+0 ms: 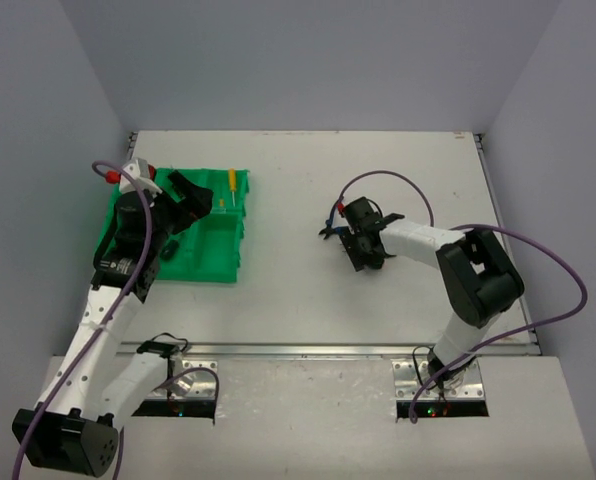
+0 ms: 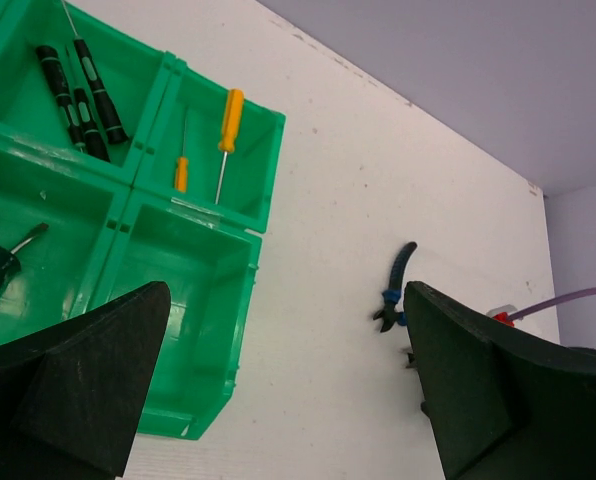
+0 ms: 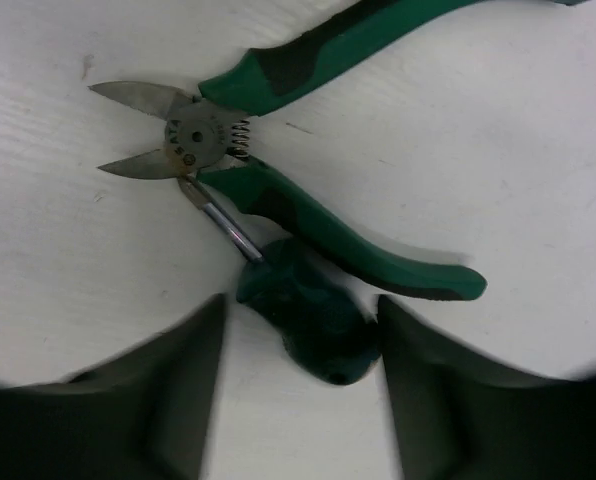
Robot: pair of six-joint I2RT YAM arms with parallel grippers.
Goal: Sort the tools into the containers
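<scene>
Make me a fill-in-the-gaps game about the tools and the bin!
1. One compartment holds ____ yellow screwdrivers.
2. The blue pliers lie on the ____, outside the bin.
3. The cutters by the right gripper have ____ handles.
Missing words: two; table; green.

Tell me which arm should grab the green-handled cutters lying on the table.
Right. The right gripper, closing, is down on the table right by the green-handled cutters; the left gripper sits far off over the green bin.
</scene>
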